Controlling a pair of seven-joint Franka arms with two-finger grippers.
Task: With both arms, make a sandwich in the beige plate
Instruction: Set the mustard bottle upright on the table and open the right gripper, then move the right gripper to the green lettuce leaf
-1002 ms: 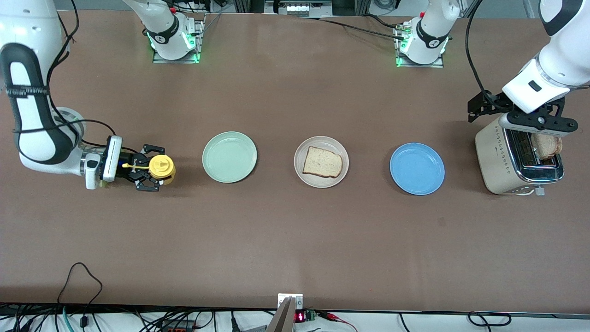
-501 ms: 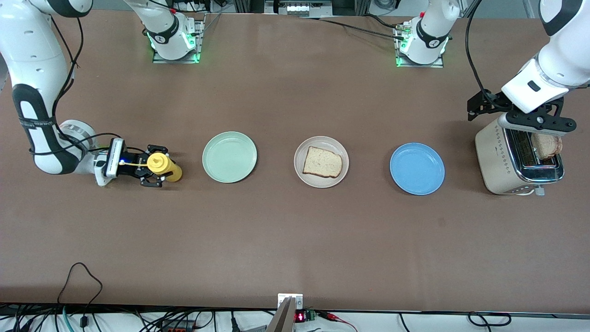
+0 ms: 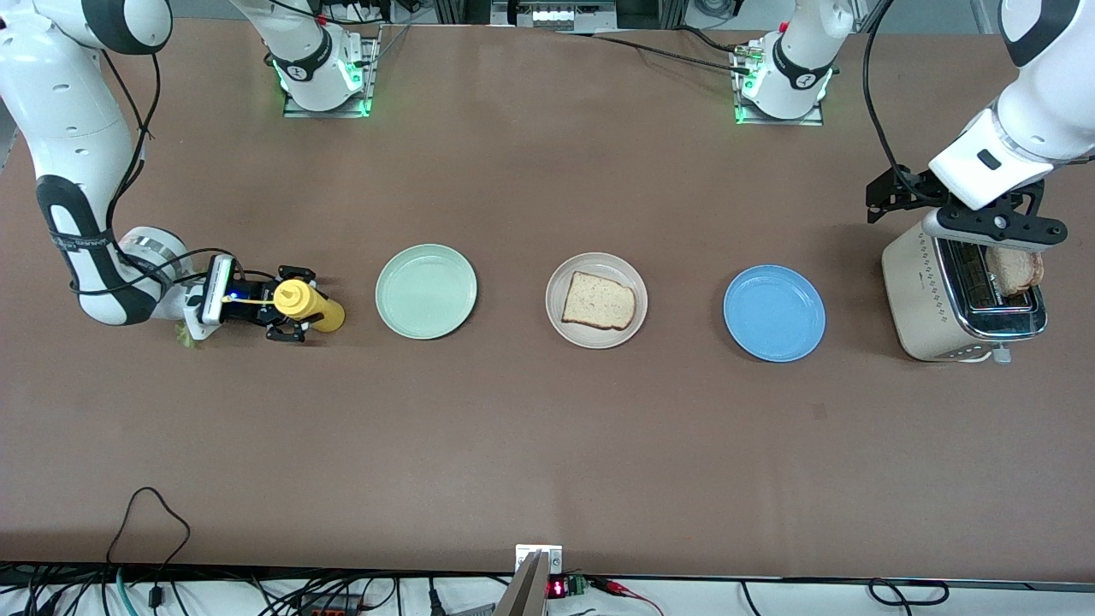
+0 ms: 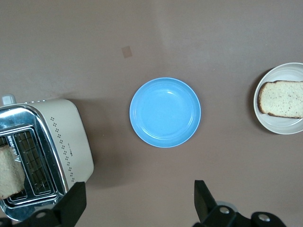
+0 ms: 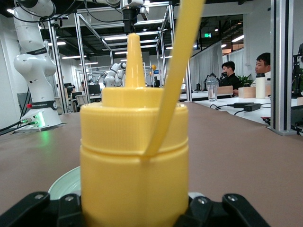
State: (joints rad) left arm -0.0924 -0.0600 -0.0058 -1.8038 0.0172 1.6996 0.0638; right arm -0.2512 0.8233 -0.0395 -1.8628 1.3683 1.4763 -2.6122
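The beige plate (image 3: 596,300) is sitting mid-table between a green plate (image 3: 426,291) and a blue plate (image 3: 774,312), and it is carrying one bread slice (image 3: 599,301) lying flat, nothing on top of it yet. So the sandwich is looking barely begun: base slice down, filling and top slice both outstanding. A second slice (image 3: 1015,268) is standing up out of the toaster (image 3: 949,299) at the left arm's end of the table; the left gripper (image 3: 997,229) is hanging high above the table, off to the side of the toaster slots, fingers spread wide in the left wrist view, gripping nothing. At the right arm's end, the right gripper (image 3: 275,311) is lying low on the table with its fingers pinching a yellow squeeze bottle (image 3: 305,306), beside the green plate. A scrap of something green (image 3: 181,333) is peeking out by that wrist, too hidden to name. Judging from this, sauce, lettuce and the toaster slice are all remaining to be brought to the beige plate.
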